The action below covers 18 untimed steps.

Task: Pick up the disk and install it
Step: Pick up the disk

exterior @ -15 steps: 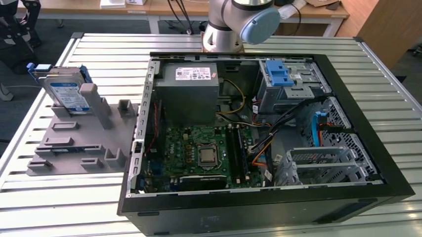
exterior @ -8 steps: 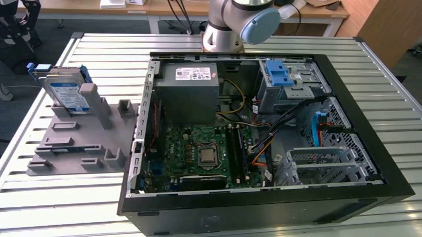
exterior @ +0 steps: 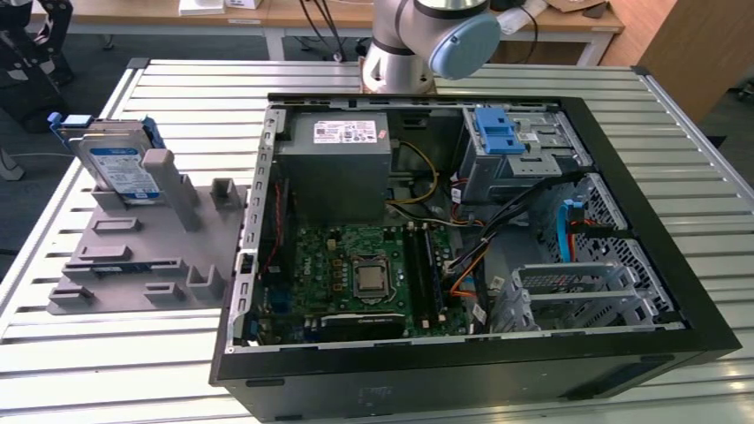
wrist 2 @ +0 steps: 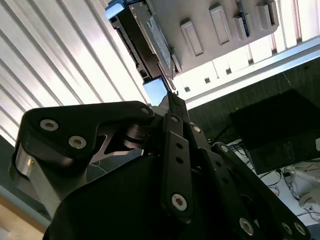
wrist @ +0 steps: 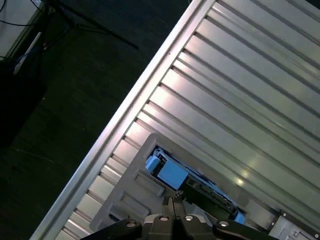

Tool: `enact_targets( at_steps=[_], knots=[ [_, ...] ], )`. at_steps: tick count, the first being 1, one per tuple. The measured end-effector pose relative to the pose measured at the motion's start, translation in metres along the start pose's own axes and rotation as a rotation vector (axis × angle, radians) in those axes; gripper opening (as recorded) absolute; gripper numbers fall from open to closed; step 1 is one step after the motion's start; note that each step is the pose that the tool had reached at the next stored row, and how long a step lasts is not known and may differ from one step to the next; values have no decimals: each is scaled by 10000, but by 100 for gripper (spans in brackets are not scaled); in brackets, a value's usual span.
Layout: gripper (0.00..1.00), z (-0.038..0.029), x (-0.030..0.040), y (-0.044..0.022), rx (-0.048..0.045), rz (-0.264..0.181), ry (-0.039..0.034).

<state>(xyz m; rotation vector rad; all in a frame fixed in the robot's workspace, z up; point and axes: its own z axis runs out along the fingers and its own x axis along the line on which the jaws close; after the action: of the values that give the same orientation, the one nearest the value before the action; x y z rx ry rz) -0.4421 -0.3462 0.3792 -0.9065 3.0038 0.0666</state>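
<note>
The gripper (wrist: 173,204), seen in both wrist views, had its two slim black fingertips pressed together with nothing between them (wrist 2: 169,92). It hung above the disk (wrist: 200,189) without touching it. The disk stood upright on its edge in a grey fixture plate (wrist: 135,185), its blue bracket and dark top edge facing the gripper. In the exterior view the disk (exterior: 118,168) showed its blue-and-white label and rested between upright posts of the fixture plate (exterior: 130,256), at the exterior view's left. Just beside the plate, toward the exterior view's right, lay an open computer case (exterior: 471,371) holding a grey power supply (exterior: 335,150), a green motherboard (exterior: 353,269) and a blue-fronted drive bay (exterior: 501,132). Everything sat on a slatted metal table (exterior: 672,159), with the arm's base (exterior: 401,53) at the far edge.
</note>
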Motion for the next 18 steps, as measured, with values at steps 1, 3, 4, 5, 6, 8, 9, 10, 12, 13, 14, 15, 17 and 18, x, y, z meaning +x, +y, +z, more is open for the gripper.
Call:
enact_targets(
  at_steps=[1,3,4,5,6,8,9,10,12,13,14,15,17,18],
  knots=[
    [11,1,0,0,-3,-179,8],
    [11,2,0,0,-8,-538,22],
    [11,2,0,0,-11,-710,30],
    [11,2,0,0,-12,-819,34],
    [11,2,0,0,-13,-841,35],
    [11,3,0,0,-13,-844,35],
    [11,3,0,0,-13,-845,35],
    [11,3,0,0,-13,-846,35],
    [11,3,0,0,-13,-848,35],
    [11,3,0,0,-13,-849,35],
    [11,3,0,0,-13,-851,34],
    [11,3,0,0,-13,-852,35],
    [11,3,0,0,-14,-869,36],
    [11,3,0,0,-14,-918,37]
  ],
)
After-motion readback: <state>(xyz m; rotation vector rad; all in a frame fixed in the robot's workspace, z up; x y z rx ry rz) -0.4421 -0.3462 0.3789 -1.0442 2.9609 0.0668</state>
